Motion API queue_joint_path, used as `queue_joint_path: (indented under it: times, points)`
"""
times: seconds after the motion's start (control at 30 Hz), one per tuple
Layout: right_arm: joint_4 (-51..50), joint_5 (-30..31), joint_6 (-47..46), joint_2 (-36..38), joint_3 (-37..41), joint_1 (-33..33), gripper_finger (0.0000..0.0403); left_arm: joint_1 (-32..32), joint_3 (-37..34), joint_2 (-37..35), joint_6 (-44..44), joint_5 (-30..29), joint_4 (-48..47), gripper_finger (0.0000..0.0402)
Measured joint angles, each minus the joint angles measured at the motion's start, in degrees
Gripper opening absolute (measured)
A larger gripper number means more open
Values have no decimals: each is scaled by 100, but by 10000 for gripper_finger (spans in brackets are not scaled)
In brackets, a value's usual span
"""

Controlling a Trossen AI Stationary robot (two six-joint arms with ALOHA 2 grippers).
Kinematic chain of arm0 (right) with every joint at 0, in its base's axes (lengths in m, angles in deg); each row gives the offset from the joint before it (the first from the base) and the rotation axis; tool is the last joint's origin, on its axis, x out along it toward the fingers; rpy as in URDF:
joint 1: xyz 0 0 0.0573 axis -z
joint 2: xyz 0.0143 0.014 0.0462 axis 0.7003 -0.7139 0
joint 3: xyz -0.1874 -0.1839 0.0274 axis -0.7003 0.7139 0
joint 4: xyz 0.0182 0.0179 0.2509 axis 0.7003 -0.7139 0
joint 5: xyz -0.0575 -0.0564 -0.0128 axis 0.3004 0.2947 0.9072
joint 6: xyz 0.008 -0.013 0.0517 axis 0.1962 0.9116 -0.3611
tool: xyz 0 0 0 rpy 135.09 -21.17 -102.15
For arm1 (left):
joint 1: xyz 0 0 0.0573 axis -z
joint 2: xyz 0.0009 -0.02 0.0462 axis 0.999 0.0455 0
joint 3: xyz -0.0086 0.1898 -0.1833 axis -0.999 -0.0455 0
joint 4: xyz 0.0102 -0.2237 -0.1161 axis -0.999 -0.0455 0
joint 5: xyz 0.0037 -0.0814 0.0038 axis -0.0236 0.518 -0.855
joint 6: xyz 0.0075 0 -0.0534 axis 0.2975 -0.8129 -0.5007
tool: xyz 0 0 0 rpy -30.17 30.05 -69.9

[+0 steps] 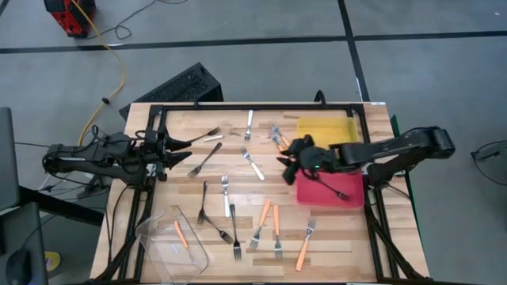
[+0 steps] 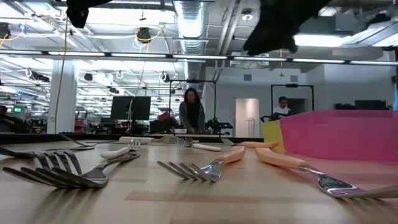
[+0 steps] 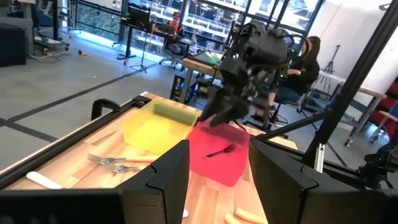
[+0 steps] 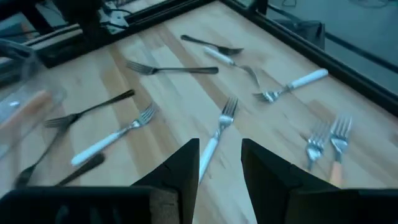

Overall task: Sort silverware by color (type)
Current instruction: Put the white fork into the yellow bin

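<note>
Lying scattered across your wooden bench (image 1: pixel 333 237), the slim orange, white and black forks (image 1: pixel 261 223) remain mostly unsorted; one black fork (image 1: pixel 333 190) sits in the red tray (image 1: pixel 352 198). Your right hand (image 1: pixel 285 168) hovers beside it, fingers parted, empty. Your left hand (image 1: pixel 184 152) waits parted, empty, at the bench's left edge.

L end effector (image 1: pixel 192 143) open, R end effector (image 1: pixel 283 162) open, both empty
</note>
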Motion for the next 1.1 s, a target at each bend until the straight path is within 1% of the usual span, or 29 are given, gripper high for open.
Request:
queue_joint_path:
  times: [0.1, 0.2, 0.3, 0.47, 0.57, 0.7, 0.97, 1.03, 1.1]
  points:
    - [444, -5, 176, -609, 2, 71, 144, 0, 0, 0, -1, 0, -2, 151]
    - [804, -5, 303, -1172, 3, 77, 157, 1, 0, 0, -3, 0, -4, 151]
    - [1221, -8, 302, -1616, 4, 102, 181, 1, 0, 0, -3, 1, -4, 151]
    - [1879, -4, 209, -2067, 2, 179, 231, -1, 0, 0, -1, -7, -4, 151]
    - [2249, 74, -3, -2369, -55, 244, 242, 0, 0, 0, -1, -11, -4, 151]
    - [2147, 149, 2, -2844, -428, 288, 238, -1, 0, 0, -1, -14, -4, 151]
    - [1201, 144, 258, -3709, -1508, 318, 229, -1, 0, 2, -4, -15, -29, 151]
    - [1002, 141, 259, -3831, -1608, 351, 228, 1, 0, 2, -5, -15, -40, 151]
    - [1090, 142, 204, -3959, -1678, 376, 228, 1, 0, 2, -36, -17, -68, 151]
